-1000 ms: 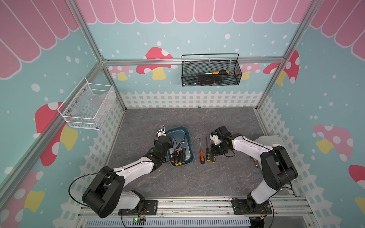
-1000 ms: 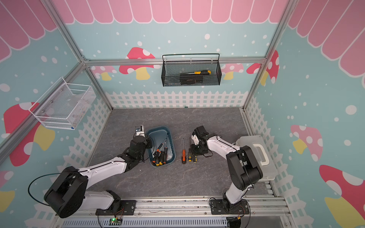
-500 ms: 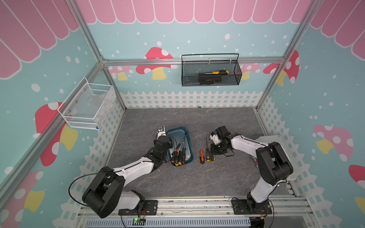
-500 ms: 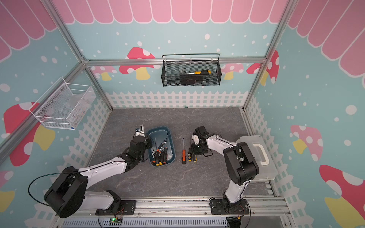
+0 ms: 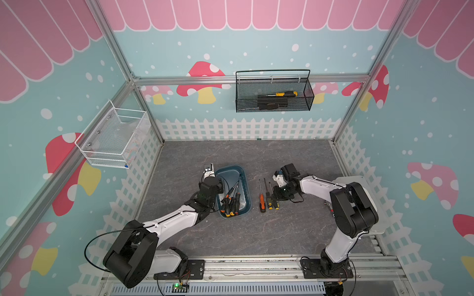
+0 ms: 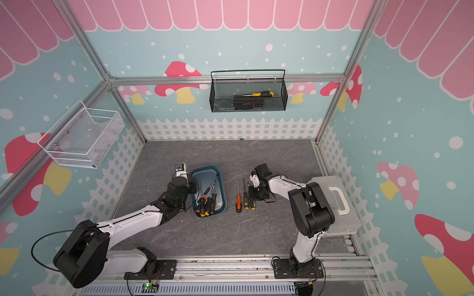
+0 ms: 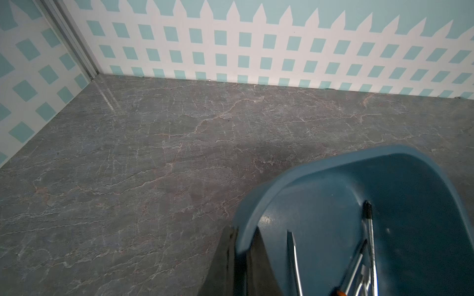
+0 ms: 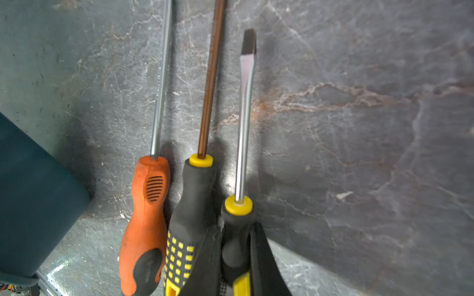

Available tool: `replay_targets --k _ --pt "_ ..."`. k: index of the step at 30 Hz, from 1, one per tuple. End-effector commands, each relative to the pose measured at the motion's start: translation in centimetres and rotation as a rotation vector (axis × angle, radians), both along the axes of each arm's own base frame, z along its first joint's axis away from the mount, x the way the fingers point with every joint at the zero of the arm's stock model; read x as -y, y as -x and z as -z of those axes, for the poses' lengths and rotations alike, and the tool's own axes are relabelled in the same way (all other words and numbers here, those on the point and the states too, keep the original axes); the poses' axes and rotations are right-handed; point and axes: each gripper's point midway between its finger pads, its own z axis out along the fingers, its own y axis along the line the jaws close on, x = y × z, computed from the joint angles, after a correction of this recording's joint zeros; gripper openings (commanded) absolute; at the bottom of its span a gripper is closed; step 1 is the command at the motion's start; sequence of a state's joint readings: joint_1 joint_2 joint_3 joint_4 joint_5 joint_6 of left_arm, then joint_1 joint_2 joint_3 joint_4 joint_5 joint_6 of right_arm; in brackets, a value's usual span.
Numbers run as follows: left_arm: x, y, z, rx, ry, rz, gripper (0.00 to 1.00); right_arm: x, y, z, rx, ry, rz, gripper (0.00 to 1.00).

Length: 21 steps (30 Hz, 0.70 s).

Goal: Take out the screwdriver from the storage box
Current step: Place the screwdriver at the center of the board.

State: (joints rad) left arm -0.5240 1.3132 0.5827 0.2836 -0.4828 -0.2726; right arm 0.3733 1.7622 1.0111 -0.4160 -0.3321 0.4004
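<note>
a top view: three screwdrivers (image 5: 268,202) already out beside your storage box (image 5: 232,174), several left inside | left wrist: your left gripper (image 7: 243,238) pinches the storage box wall | right wrist: your right gripper (image 8: 234,256) is clamped on the flathead screwdriver (image 8: 238,205), looks down on the table (image 8: 359,153), not let go yet

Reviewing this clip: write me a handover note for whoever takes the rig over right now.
Grippers: left gripper shut on the storage box rim; right gripper shut on the short screwdriver, lying on the table.
Done: orange screwdriver and long yellow-black screwdriver lie beside it, outside the box.
Left: release it; several boxed screwdrivers remain, if all must come out.
</note>
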Motion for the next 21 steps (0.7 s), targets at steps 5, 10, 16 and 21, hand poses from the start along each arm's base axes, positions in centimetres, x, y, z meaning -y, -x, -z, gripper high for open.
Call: replay_targets --k 5,10,16,21 --pt "0.1 0.4 0.0 -0.008 -0.035 0.019 0.00 0.3 -0.2 0.4 0.005 -0.009 0.020 0.22" --pt "0.1 0.4 0.1 -0.008 -0.033 0.017 0.00 0.2 -0.3 0.0 0.013 -0.020 0.026 0.26" --pt "0.2 0.4 0.1 -0.010 -0.035 0.018 0.00 0.2 -0.6 -0.9 0.036 -0.030 0.034 0.32" --pt "0.2 0.4 0.2 -0.010 -0.035 0.018 0.00 0.1 -0.9 -2.0 0.057 -0.040 0.038 0.33"
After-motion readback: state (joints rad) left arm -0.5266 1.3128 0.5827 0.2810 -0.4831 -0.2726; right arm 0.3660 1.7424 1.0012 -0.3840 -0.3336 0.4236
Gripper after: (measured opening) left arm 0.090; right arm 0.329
